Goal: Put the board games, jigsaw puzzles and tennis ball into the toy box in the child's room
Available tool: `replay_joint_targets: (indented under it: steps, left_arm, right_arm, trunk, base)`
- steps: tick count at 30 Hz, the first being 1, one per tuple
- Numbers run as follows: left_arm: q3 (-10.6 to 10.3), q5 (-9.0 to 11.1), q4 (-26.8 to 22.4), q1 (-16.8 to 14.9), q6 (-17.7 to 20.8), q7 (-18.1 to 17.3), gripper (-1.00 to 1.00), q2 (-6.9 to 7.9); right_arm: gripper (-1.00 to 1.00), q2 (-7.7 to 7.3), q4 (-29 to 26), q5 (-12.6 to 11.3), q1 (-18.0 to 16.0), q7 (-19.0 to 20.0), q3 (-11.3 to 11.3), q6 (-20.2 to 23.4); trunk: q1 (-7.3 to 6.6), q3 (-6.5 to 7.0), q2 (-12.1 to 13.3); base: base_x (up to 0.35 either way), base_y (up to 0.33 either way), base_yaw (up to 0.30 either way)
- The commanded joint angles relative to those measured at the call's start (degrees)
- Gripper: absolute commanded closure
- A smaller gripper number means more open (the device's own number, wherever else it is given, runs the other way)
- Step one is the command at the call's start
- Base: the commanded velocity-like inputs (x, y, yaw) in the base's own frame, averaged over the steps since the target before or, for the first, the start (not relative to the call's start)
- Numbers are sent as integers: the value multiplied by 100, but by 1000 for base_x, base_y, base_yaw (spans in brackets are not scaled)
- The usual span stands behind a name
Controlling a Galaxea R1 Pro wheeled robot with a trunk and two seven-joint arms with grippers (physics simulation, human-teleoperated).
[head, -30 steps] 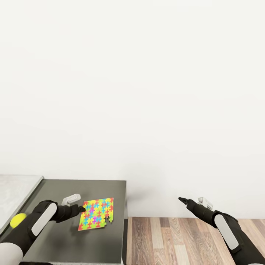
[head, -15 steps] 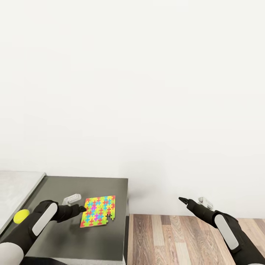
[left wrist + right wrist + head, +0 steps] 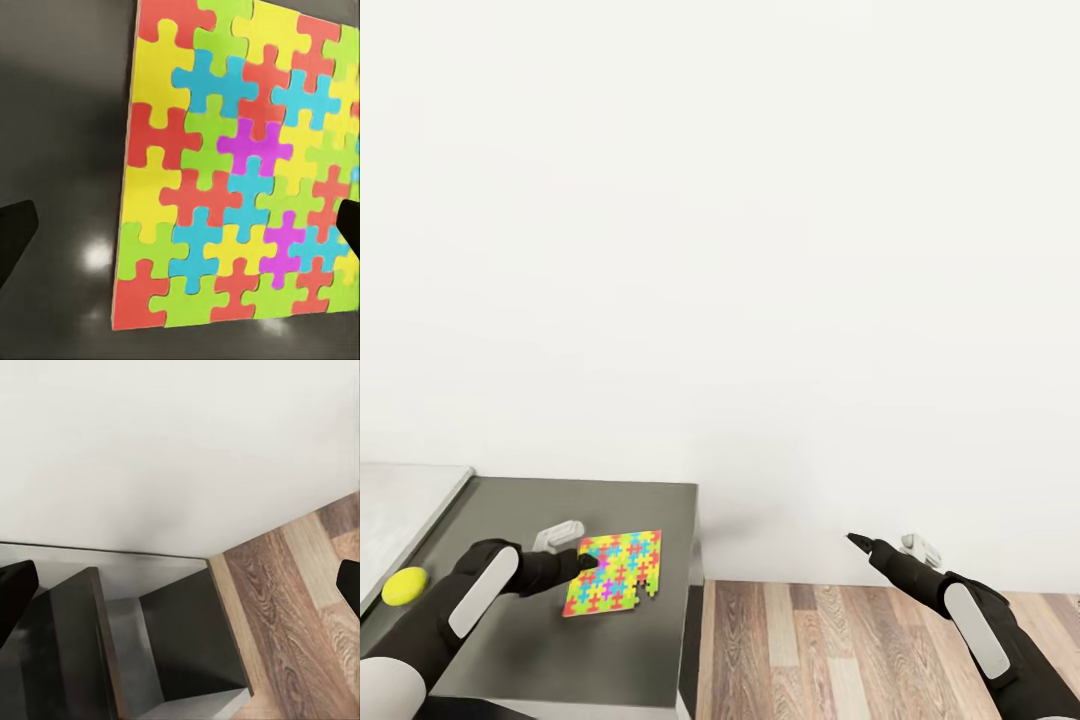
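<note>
One jigsaw puzzle (image 3: 612, 572), a thin square of red, yellow, blue and green pieces, lies flat on the dark grey lower section of the table (image 3: 610, 650). My left gripper (image 3: 588, 562) hovers at the puzzle's left edge, open. In the left wrist view the puzzle (image 3: 240, 165) spreads between the two dark fingertips (image 3: 15, 229). The tennis ball (image 3: 405, 586) rests at the step between the pale table top (image 3: 400, 505) and the dark section, beside my left forearm. My right gripper (image 3: 856, 542) hangs open in the air above the floor, right of the table.
A plain white wall runs behind the table. Wood-plank floor (image 3: 840, 650) lies to the right of the table's end. The right wrist view looks down on the dark table end (image 3: 187, 637) and the floor (image 3: 300, 600).
The head view has shifted a little. My left gripper has crept forward, so its tip now overlaps the puzzle's left edge. The right arm holds its pose.
</note>
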Motion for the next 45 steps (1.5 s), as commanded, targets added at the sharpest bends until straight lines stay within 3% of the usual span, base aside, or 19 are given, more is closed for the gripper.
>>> replay_joint_targets:
  steps: [1,28,45]
  left_arm:
    - [-19,42,-17,-5,12,33,-100,7]
    - [-21,35,-35,-5,12,35,-100,7]
    - [-17,31,-69,-5,-93,35,-100,-10]
  right_arm:
    - [-100,2,0,-8,-4,16,-16,34]
    - [-100,17,4,-10,-4,15,-29,24]
    - [-100,19,4,-8,-4,9,-5,24]
  trunk:
    - [4,-12,-13]
    - [4,-18,-13]
    - [4,-142,-13]
  base:
    - [0,-85,1]
    - [0,-11,0]
    - [0,0,0]
